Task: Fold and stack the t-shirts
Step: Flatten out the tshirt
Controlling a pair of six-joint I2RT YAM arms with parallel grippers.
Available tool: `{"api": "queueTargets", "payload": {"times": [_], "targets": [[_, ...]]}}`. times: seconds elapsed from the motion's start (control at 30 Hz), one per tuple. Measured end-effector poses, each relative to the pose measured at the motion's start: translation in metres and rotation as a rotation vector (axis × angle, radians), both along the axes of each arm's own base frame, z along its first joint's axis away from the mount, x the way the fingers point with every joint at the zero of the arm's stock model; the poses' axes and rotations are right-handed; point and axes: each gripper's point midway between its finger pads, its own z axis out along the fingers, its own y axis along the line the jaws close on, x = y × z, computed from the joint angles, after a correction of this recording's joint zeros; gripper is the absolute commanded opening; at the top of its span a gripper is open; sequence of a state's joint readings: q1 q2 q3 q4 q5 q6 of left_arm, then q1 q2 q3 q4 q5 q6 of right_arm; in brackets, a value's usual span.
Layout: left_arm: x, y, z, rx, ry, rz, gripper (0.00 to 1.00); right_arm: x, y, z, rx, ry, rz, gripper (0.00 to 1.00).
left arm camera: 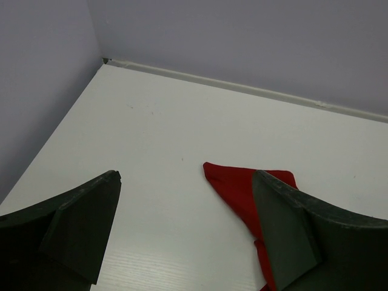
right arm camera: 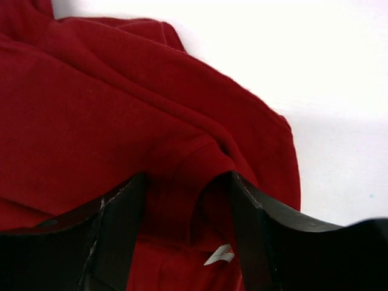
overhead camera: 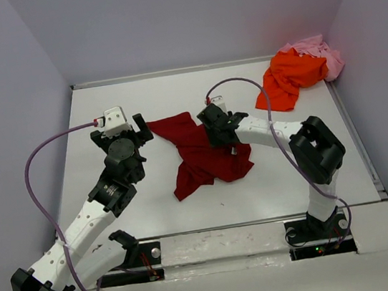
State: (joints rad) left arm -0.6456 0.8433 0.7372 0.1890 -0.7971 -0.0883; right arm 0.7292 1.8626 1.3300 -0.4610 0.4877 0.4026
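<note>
The dark red t-shirt (overhead camera: 200, 160) lies crumpled in the middle of the table. My right gripper (overhead camera: 214, 132) is down on its upper right part. In the right wrist view the jaws (right arm camera: 188, 182) stand part open astride a raised fold of the red cloth (right arm camera: 91, 109), with a small white label (right arm camera: 219, 255) between the fingers. My left gripper (overhead camera: 121, 132) is open and empty, just left of the shirt. In the left wrist view (left arm camera: 187, 182) a red corner (left arm camera: 233, 185) shows by the right finger. The orange t-shirt (overhead camera: 291, 75) lies bunched at the far right, on the pale pink t-shirt (overhead camera: 322, 51).
White table (overhead camera: 136, 96) with grey walls at the left, back and right. A raised rim (left arm camera: 242, 90) runs along the back edge. Purple cables loop from both wrists. The arm bases stand at the near edge.
</note>
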Motion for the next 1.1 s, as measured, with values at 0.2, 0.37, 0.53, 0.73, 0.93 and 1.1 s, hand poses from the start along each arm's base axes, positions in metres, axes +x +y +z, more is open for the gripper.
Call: {"api": "queueTargets", "payload": {"times": [0.2, 0.37, 0.53, 0.73, 0.93, 1.1], "targets": [[0.0, 0.0, 0.0, 0.0, 0.0, -0.001, 0.99, -0.002, 0.001, -0.014, 0.024, 0.039, -0.002, 0.0], [0.0, 0.0, 0.0, -0.001, -0.001, -0.002, 0.99, -0.003, 0.004, -0.012, 0.045, 0.045, 0.014, 0.0], [0.0, -0.001, 0.0, -0.001, -0.001, -0.005, 0.99, 0.003, 0.025, 0.025, 0.117, 0.016, 0.101, 0.0], [0.0, -0.001, 0.0, 0.0, 0.0, -0.008, 0.99, 0.035, 0.079, 0.163, 0.343, -0.191, 0.25, 0.0], [0.001, -0.003, -0.002, 0.004, 0.006, -0.012, 0.99, 0.033, 0.086, 0.309, 0.491, -0.438, 0.342, 0.0], [0.003, -0.005, -0.005, 0.011, 0.016, -0.019, 0.99, 0.019, 0.073, 0.394, 0.538, -0.609, 0.392, 0.0]]}}
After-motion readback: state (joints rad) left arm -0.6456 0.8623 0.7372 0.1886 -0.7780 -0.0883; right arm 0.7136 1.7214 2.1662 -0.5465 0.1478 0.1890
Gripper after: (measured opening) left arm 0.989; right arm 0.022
